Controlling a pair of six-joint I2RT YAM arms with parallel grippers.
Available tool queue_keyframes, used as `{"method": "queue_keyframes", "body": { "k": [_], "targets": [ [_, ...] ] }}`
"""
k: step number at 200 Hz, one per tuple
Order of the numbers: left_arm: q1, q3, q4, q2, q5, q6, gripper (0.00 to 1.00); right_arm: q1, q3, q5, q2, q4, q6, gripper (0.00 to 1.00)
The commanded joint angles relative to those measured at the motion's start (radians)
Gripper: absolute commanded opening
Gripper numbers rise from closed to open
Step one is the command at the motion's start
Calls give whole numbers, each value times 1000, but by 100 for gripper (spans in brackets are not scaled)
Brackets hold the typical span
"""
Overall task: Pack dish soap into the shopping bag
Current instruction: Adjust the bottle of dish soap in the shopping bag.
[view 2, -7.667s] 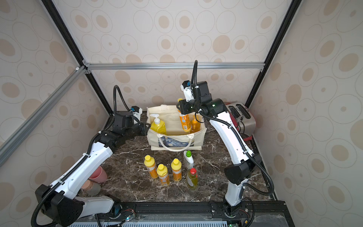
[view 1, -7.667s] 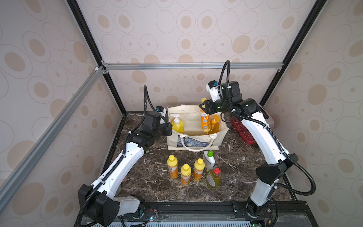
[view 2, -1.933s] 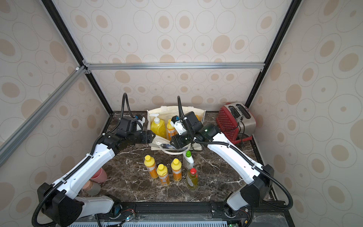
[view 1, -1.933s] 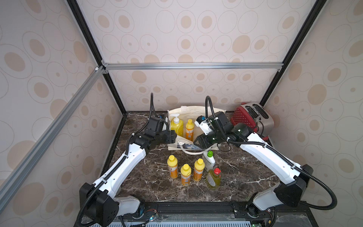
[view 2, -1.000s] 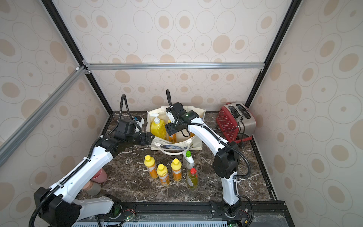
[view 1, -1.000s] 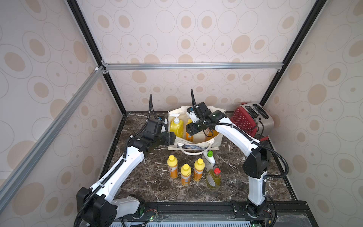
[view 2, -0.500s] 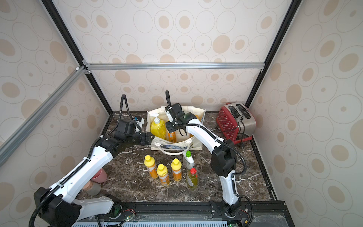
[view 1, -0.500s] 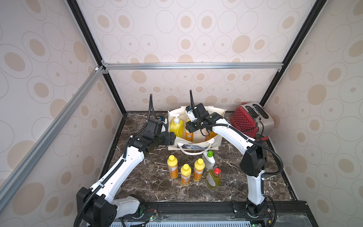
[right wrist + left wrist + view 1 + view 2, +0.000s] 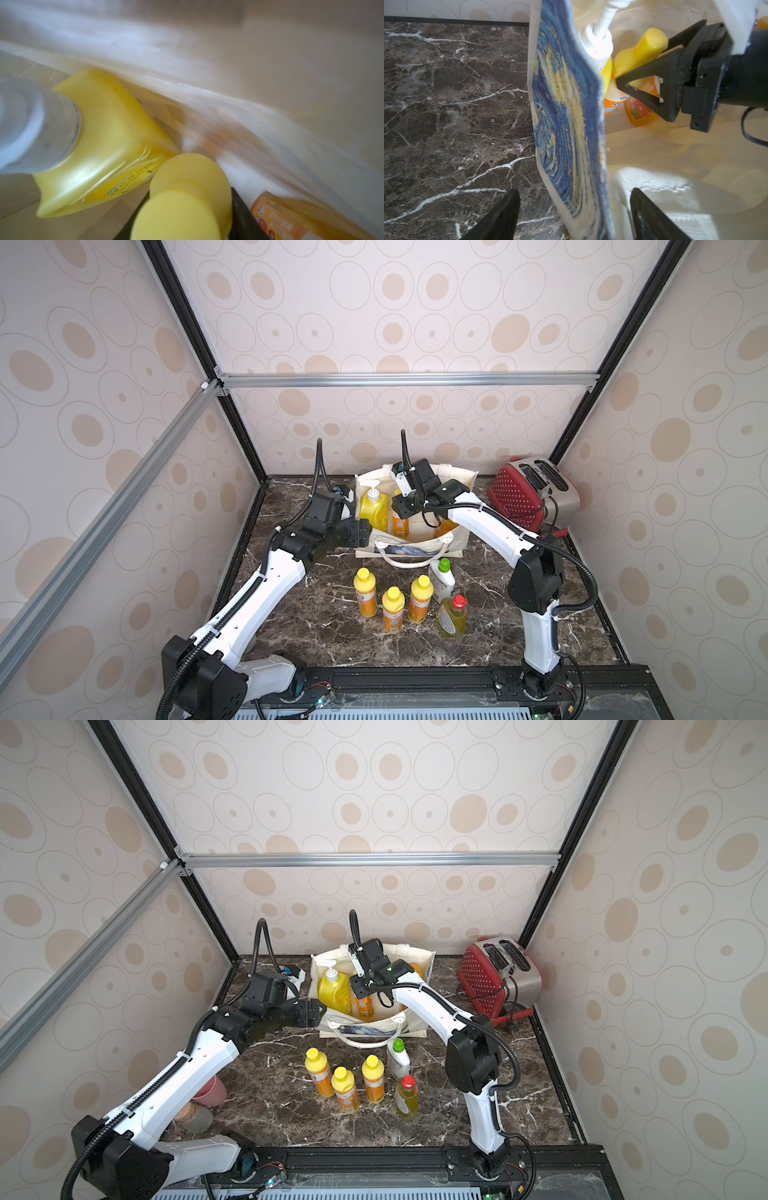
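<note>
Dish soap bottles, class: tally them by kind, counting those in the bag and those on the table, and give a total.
Small orange bottles with yellow caps: 4
Big yellow bottle with white pump: 1
Big amber bottle: 1
White bottle with green cap: 1
Yellow-green bottle with red cap: 1
Total: 8

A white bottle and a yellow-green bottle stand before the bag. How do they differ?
The white bottle has a green cap; the yellow-green bottle has a red cap. The white bottle stands nearer the bag; the yellow-green bottle stands nearer the front edge of the table. Both stand upright, outside the bag.
</note>
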Motion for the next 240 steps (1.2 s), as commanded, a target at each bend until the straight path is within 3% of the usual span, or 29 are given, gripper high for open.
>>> {"method": "queue_keyframes", "body": {
  "k": [1, 114, 147, 187, 240],
  "targets": [
    [-5, 27, -54, -1, -13, 27, 81, -1, 20, 54, -59, 150, -16, 29],
    [-5, 49, -54, -7, -15, 28, 84, -1, 28, 13, 2, 306, 56, 28],
    [-5, 54, -54, -8, -21, 26, 96, -1, 2, -5, 14, 311, 74, 30],
    [-5, 67, -56, -15, -25, 23, 99, -1, -45, 0, 22, 322, 81, 38],
    [-5, 85, -111, -39, -54, 28, 100, 0, -50, -9, 1, 290, 77, 66]
  ]
}}
